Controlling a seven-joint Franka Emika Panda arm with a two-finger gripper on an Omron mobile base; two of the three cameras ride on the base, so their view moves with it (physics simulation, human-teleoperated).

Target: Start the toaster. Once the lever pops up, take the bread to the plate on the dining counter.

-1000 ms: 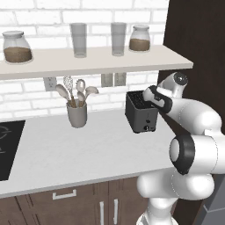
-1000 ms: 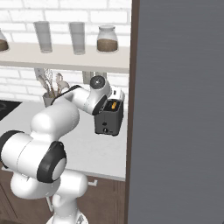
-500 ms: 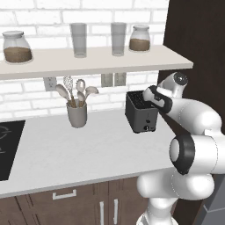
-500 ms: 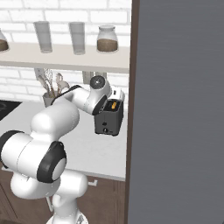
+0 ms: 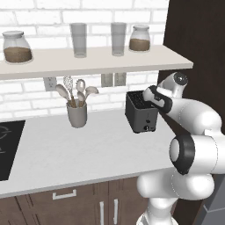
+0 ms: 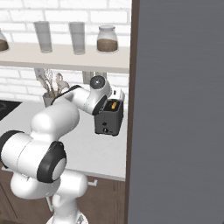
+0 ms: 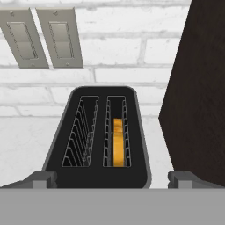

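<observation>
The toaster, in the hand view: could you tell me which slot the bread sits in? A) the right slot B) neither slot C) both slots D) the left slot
A: in the hand view the toaster has the orange-tan bread standing in its right slot, while its left slot shows only bare wire guides.

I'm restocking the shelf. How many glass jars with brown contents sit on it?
2: one jar at the shelf's left end, another jar near its right end, beside two empty glasses. More may lie beyond the frame.

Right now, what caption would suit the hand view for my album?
Open gripper hovers above the toaster, bread sunk in its right-hand slot, wall switches behind.
</observation>
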